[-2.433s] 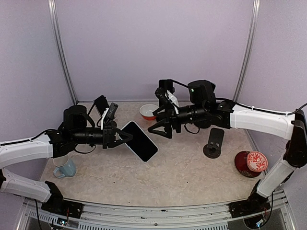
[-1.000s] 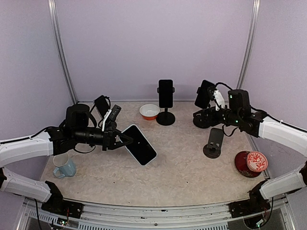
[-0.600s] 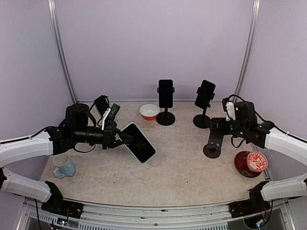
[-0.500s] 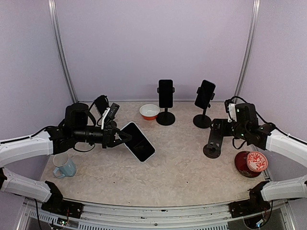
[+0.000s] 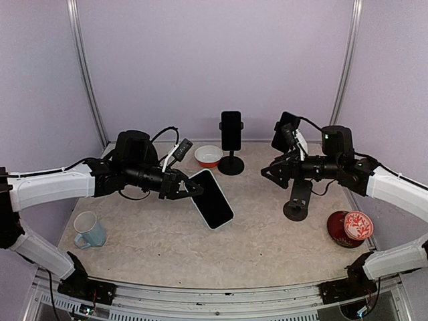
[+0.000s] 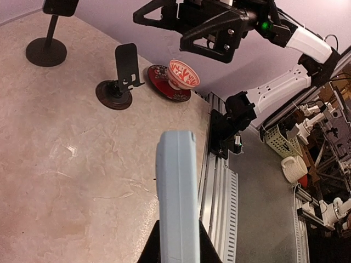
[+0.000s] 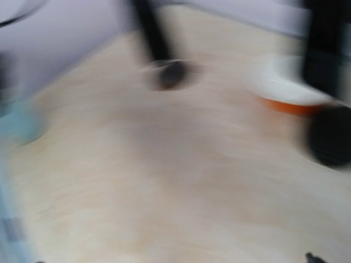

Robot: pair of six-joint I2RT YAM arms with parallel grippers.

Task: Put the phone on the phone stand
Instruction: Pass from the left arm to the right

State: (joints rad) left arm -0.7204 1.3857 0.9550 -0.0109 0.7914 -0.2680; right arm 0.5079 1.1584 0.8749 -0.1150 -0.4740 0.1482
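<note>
We are gripping the phone (image 5: pixel 212 199) mid-frame in our left gripper (image 5: pixel 192 190) — our right gripper (image 5: pixel 273 172) is hanging wide, centre-right.

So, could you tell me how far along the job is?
Done: the left gripper is shut on the black-screened phone in a light blue case, holding it tilted above the table. In hand: the carry; the phone is apart from the empty low black stand with a round base, near the open right gripper. Left: seating the phone on that stand and letting go.
</note>
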